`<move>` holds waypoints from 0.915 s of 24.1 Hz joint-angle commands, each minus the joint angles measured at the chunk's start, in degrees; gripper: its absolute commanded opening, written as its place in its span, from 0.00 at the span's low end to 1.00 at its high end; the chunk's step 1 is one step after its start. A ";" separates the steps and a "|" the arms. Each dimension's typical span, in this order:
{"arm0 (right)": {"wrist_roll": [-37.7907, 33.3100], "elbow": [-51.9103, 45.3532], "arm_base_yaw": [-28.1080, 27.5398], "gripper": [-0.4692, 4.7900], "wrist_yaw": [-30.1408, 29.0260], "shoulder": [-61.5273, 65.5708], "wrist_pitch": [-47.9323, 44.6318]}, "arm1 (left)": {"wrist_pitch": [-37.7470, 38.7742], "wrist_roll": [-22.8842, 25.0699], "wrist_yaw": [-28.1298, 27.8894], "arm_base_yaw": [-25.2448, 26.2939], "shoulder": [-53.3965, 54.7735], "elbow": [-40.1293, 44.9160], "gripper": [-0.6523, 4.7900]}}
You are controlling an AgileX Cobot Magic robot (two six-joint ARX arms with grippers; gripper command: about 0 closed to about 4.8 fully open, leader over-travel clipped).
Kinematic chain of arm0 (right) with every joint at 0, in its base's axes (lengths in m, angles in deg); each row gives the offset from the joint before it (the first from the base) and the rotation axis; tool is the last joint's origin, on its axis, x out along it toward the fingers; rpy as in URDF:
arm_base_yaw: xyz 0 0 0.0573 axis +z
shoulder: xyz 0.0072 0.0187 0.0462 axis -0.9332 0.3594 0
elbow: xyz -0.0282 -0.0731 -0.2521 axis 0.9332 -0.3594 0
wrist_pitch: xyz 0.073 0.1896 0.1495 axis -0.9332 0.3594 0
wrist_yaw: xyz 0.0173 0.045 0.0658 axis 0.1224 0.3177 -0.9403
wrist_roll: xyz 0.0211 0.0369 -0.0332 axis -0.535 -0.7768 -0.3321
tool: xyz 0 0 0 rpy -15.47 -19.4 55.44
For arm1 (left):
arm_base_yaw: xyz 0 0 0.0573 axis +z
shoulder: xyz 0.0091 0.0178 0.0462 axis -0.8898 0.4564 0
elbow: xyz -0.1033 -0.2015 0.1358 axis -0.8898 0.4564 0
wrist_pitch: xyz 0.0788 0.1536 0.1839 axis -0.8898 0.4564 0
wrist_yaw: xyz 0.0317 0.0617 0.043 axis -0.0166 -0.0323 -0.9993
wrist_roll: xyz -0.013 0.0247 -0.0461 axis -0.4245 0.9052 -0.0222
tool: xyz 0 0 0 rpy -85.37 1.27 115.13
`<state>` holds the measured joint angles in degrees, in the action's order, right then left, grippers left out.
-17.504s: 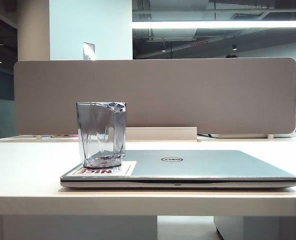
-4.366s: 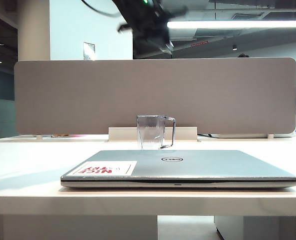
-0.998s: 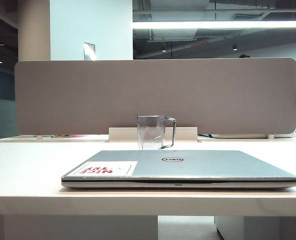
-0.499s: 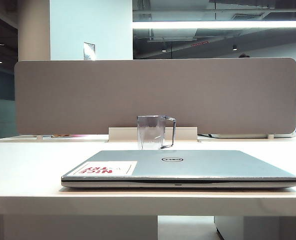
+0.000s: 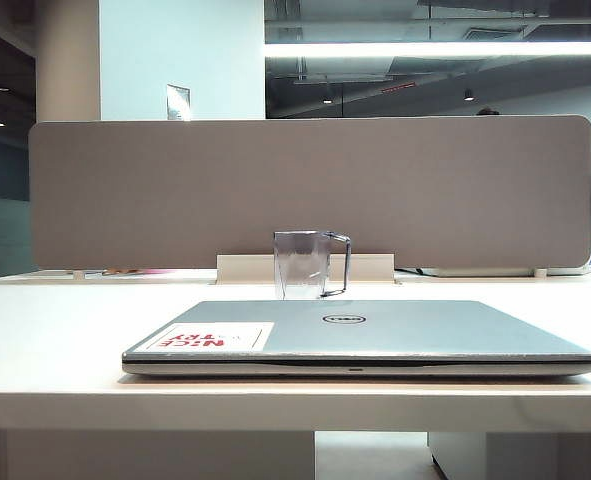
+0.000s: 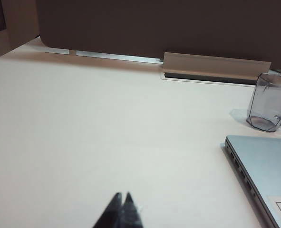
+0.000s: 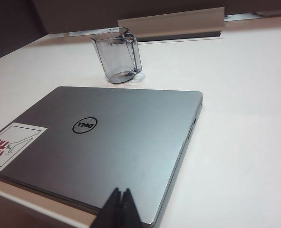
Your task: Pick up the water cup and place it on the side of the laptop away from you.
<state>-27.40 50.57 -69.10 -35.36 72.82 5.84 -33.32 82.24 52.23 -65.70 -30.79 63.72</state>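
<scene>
The left tool [image 6: 121, 198] is pinched shut on nothing, above bare surface [image 6: 107, 142] left of the laptop [image 6: 268, 166]. The right tool [image 7: 120, 194], also closed and empty, hangs back short of the laptop's near edge. The cup [image 5: 303, 264] stands upright on the surface just beyond the laptop's far edge, handle to the right.

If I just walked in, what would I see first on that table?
First the big silver laptop, shut flat in the middle of the white table, with a red-and-white sticker on its near left corner. Just behind it stands the see-through water cup, upright on the table by the grey divider. The left gripper and right gripper are both shut, pulled back on the near side and holding nothing.
</scene>
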 commanded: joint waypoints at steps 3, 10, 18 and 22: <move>3.48 -0.22 -0.04 0.07 6.23 -0.09 -1.64 | -0.33 -0.15 0.26 0.09 0.07 -0.17 0.11; 4.85 -0.22 -0.04 0.07 21.90 -0.09 -5.25 | -0.33 -0.15 0.26 0.09 0.07 -0.17 0.11; 4.83 -0.22 -0.02 0.07 24.63 -0.09 -5.29 | -0.31 -0.15 0.26 0.09 0.07 -0.17 0.11; 4.83 -0.22 -0.02 0.07 24.63 -0.09 -5.31 | -0.31 -0.15 0.26 0.11 0.07 -0.17 0.11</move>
<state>-22.74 50.57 -69.14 -11.15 72.82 1.30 -33.12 82.24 52.23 -65.70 -30.79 63.72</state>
